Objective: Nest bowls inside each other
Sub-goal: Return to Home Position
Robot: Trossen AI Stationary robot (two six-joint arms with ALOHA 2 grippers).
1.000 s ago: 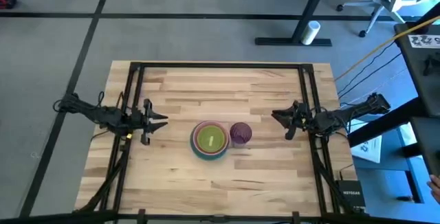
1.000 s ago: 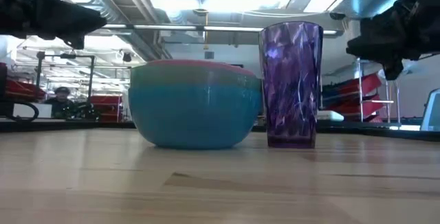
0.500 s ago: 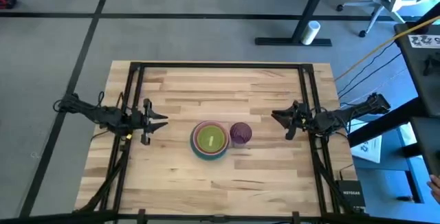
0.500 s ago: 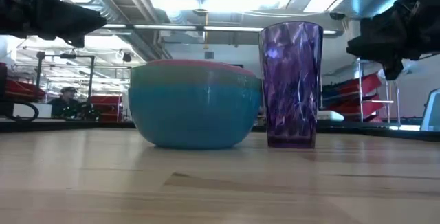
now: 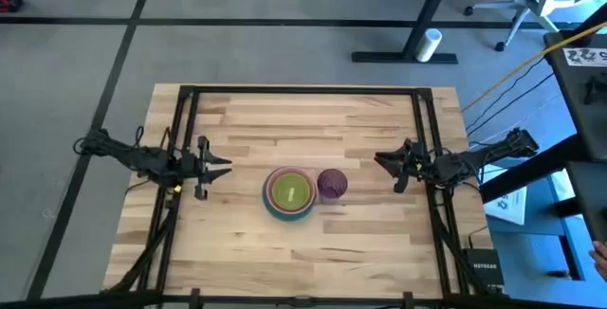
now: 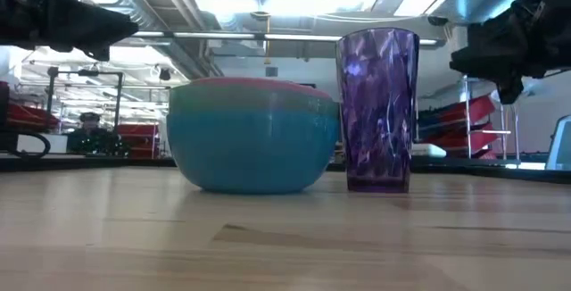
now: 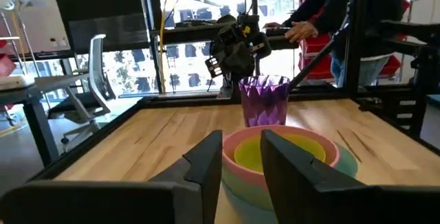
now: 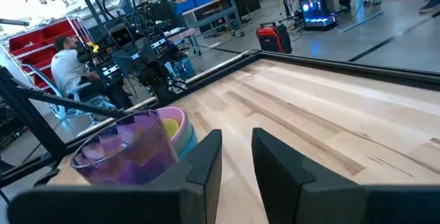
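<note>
Several bowls [image 5: 290, 192] sit nested in one stack at the table's middle: a teal-blue outer bowl [image 6: 254, 139], then a pink rim [image 7: 323, 148], a yellow ring, and a lime-green bowl [image 5: 291, 193] innermost. The stack rests on its base. A tall purple faceted tumbler [image 5: 331, 184] stands upright just right of the stack, and also shows in the low view [image 6: 376, 108]. My left gripper [image 5: 226, 167] hovers open left of the stack, pointing at it. My right gripper [image 5: 379, 162] hovers open right of the tumbler. Neither holds anything.
Black frame rails [image 5: 185, 148] run along the table's left, right and far sides. Bare wood [image 5: 303, 124] lies on the far side of the stack, and more on the near side. A person [image 8: 69, 62] sits beyond the table's left side, and another stands beyond its right side [image 7: 344, 11].
</note>
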